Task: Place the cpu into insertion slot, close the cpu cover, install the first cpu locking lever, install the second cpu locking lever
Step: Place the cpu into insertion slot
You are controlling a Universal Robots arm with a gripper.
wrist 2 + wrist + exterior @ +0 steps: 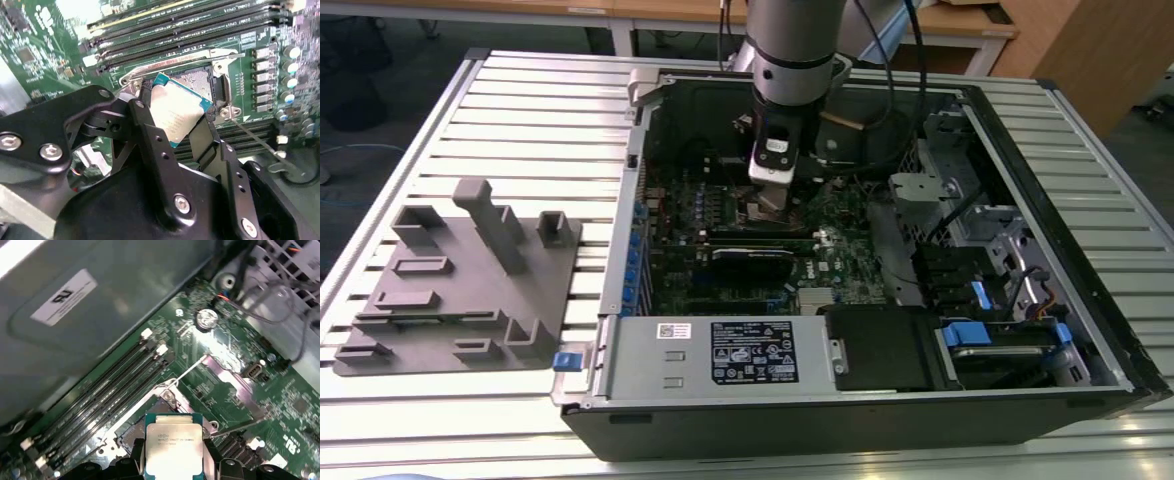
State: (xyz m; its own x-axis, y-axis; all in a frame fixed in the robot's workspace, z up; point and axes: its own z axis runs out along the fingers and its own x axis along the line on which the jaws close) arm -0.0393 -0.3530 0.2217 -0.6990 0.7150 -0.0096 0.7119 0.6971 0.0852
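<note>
My gripper (pixel 771 196) reaches down into the open computer case and is shut on the cpu (pixel 176 112), a small square chip with a silvery top and green edge. In both wrist views the black fingers (pixel 150 125) clamp the cpu (pixel 174 440) by two opposite sides. The chip hangs slightly tilted just above the insertion slot (pixel 199 80), whose pin field and silver rim show behind it. Past the chip lies the same slot (pixel 131 434). The cpu cover (pixel 235 385) looks swung open beside the slot. Two thin wire locking levers (pixel 190 371) (pixel 255 140) stand released.
Long black memory slots (pixel 190 25) run along one side of the socket, with capacitors (pixel 290 70) near it. The case walls (pixel 624 290), a power supply box (pixel 720 350) and cables (pixel 881 120) hem the arm in. A grey fixture block (pixel 454 280) sits on the slatted table.
</note>
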